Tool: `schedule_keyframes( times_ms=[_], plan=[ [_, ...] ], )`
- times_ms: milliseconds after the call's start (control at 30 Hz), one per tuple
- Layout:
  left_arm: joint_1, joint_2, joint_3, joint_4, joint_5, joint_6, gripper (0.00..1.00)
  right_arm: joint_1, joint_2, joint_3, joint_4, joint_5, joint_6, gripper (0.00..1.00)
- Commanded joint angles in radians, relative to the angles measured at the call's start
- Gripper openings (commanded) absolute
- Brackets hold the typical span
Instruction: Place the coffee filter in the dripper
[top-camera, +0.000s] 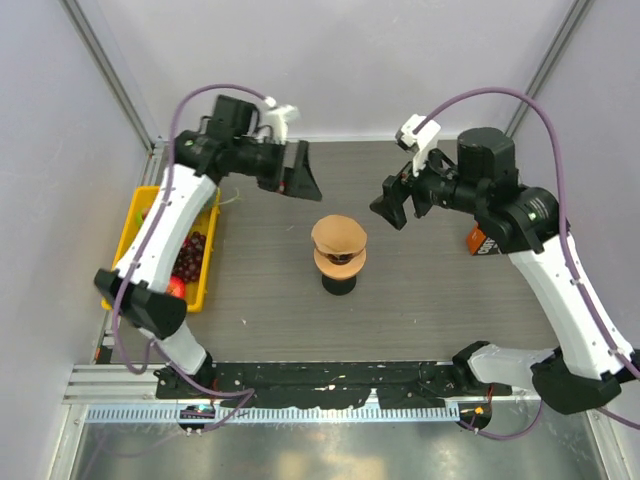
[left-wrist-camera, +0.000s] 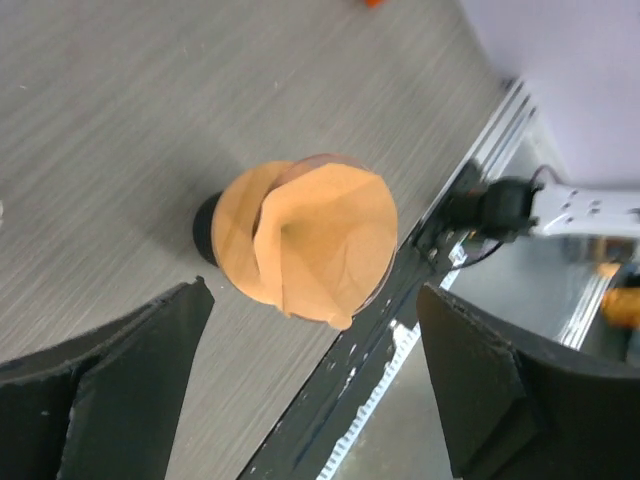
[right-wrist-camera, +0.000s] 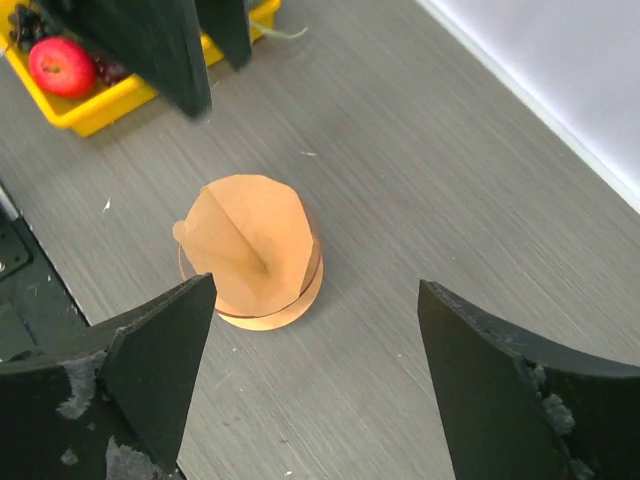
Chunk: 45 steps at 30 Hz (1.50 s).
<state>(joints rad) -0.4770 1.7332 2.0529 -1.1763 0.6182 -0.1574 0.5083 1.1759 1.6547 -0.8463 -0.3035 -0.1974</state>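
Note:
The tan paper coffee filter (top-camera: 338, 235) sits opened as a cone in the orange-brown dripper (top-camera: 340, 262), which stands on a black cup (top-camera: 339, 284) at the table's middle. The filter (left-wrist-camera: 325, 240) covers most of the dripper's rim (left-wrist-camera: 232, 240) in the left wrist view. It also shows in the right wrist view (right-wrist-camera: 252, 240), above the dripper's flange (right-wrist-camera: 290, 308). My left gripper (top-camera: 298, 172) is open and empty, raised behind and left of the dripper. My right gripper (top-camera: 392, 207) is open and empty, raised to its right.
A yellow bin (top-camera: 133, 225) with a red apple (top-camera: 177, 288) and dark grapes (top-camera: 190, 255) stands at the table's left edge. An orange-black object (top-camera: 478, 243) lies behind my right arm. A metal rail (top-camera: 330, 376) runs along the near edge.

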Motion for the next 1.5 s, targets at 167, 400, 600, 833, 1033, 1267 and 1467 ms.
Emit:
schedule_keyframes(
  times_ms=[167, 400, 600, 833, 1033, 1267, 1467],
  plan=[
    [0.15, -0.383, -0.368, 0.493, 0.192, -0.185, 0.77, 0.067, 0.183, 0.149, -0.131, -0.111, -0.22, 0.53],
    [0.242, -0.506, -0.542, 0.644, 0.134, -0.298, 0.71, 0.202, 0.306, 0.146, -0.114, 0.023, -0.28, 0.21],
    [0.284, -0.546, -0.559, 0.633, 0.123, -0.291, 0.7, 0.24, 0.363, 0.077, -0.102, 0.055, -0.319, 0.1],
    [0.298, -0.569, -0.563, 0.619, 0.115, -0.283, 0.71, 0.262, 0.375, -0.045, -0.05, 0.049, -0.37, 0.08],
    [0.305, -0.575, -0.56, 0.595, 0.11, -0.272, 0.71, 0.277, 0.387, -0.127, 0.009, 0.053, -0.385, 0.07],
    [0.308, -0.595, -0.571, 0.581, 0.101, -0.266, 0.72, 0.28, 0.41, -0.173, 0.076, 0.06, -0.392, 0.06],
    [0.311, -0.616, -0.591, 0.57, 0.1, -0.258, 0.72, 0.279, 0.426, -0.187, 0.075, 0.03, -0.398, 0.07]
  ],
)
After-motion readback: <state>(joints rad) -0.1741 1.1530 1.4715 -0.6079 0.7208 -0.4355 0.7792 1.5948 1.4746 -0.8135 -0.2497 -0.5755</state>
